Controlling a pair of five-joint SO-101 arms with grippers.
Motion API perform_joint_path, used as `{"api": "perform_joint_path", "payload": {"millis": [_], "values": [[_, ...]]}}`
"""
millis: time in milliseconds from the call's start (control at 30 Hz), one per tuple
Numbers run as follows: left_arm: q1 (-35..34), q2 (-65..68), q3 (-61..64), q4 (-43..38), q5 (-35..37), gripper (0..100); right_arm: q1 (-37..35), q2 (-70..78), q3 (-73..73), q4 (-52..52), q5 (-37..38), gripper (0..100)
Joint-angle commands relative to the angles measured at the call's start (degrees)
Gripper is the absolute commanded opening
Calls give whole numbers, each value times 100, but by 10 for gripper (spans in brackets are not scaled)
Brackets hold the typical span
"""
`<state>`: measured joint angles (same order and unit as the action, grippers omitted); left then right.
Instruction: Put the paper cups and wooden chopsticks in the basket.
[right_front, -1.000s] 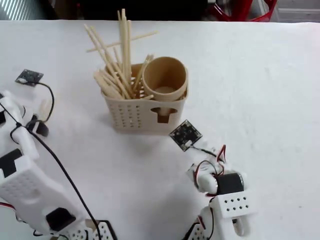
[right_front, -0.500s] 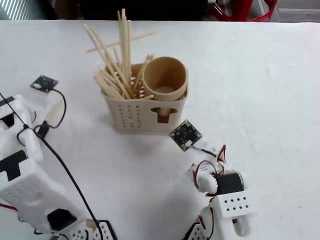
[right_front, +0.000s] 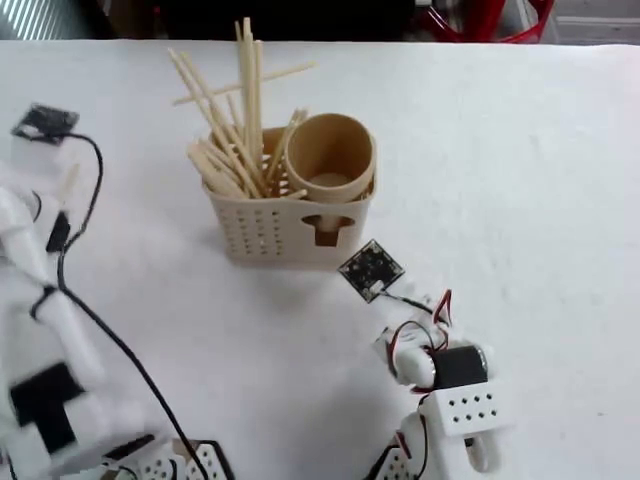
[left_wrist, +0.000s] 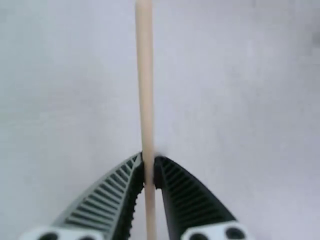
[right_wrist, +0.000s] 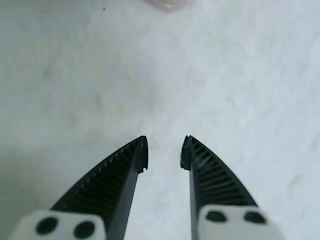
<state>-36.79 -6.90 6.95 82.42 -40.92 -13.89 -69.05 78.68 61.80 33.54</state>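
Well, there's one basket (right_front: 290, 235) on the white table (right_front: 520, 150), and in it stands one paper cup (right_front: 330, 150) beside a leaning bundle of chopsticks (right_front: 235, 130), too crossed over to count exactly. Near the table's left edge, well apart from the basket, the left gripper (left_wrist: 149, 167) has its jaws clamped on one chopstick (left_wrist: 145, 75). The right gripper (right_wrist: 164, 152) hangs over bare table with its jaws apart, holding nothing.

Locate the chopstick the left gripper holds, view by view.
High view: chopstick, a faint pale streak at the left arm's tip, left of the basket.
Left wrist view: chopstick clamped in the left gripper, running straight away from it.
Right wrist view: right gripper open over the table.
Shared landmark: the white table.
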Motion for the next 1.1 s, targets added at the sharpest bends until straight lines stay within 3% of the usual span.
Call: {"api": "perform_joint_path", "payload": {"millis": [0,200,367,567,800,1067], "values": [[453,-2009,-352,0,598,23,40,-66,-35,-75,0,61],[2088,-3846,-686,-765,1952,23,92,-101,-62,-84,-290,51],[3336,-3969,-1257,-1635,2848,23,426,-910,88,-48,-545,49],[4787,-3670,-941,-2971,3525,23,435,-2334,554,347,-554,48],[5103,-2527,-721,-3965,3956,23,435,-3424,782,796,-545,48],[5112,-1622,-712,-4123,3965,23,426,-3327,791,787,-387,50]]}}
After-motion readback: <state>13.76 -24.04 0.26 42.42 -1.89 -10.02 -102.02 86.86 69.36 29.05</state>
